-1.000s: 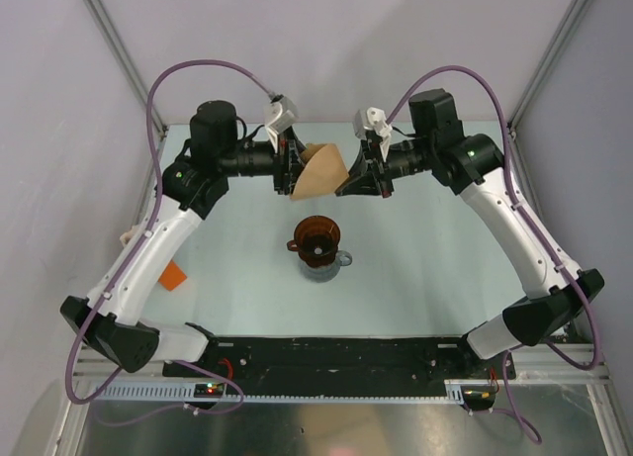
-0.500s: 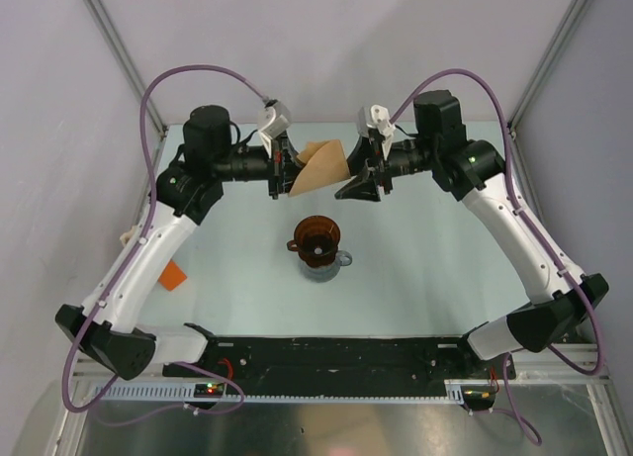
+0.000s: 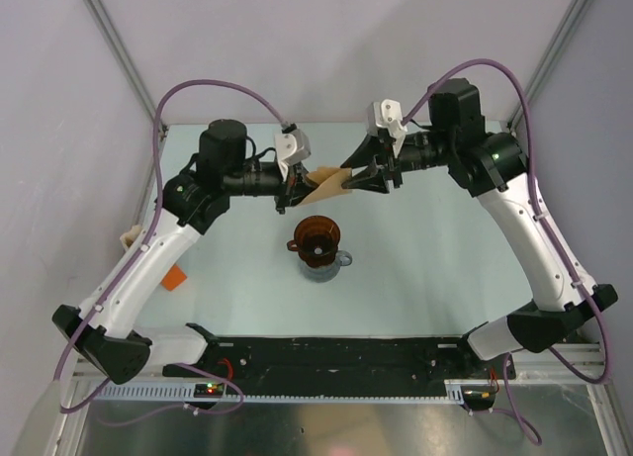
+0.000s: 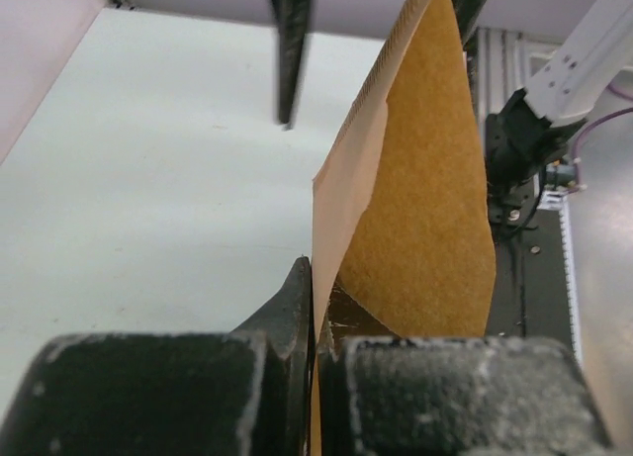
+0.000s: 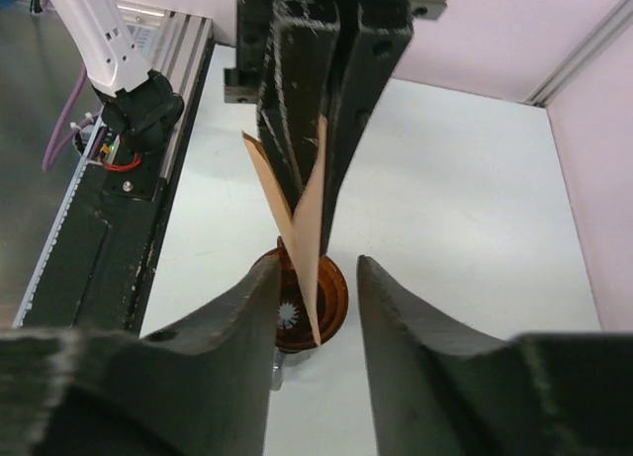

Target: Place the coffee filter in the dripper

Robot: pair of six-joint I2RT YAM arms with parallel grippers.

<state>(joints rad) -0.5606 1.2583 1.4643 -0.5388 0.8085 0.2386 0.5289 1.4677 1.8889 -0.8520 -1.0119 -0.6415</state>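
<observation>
My left gripper (image 3: 301, 187) is clamped on the filter (image 3: 326, 183) above the dripper (image 3: 316, 236). My right gripper (image 3: 352, 177) is open around the filter's edge. The filter isn't seated yet.

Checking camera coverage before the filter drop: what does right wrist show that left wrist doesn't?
Only right wrist: the dripper on the table, beneath the coffee filter, whose layers part in a V. Only left wrist: the filter's broad face and crimped seam, and the right arm's base. Both: the left gripper shut on the filter, with the open right gripper fingers either side of it.
</observation>
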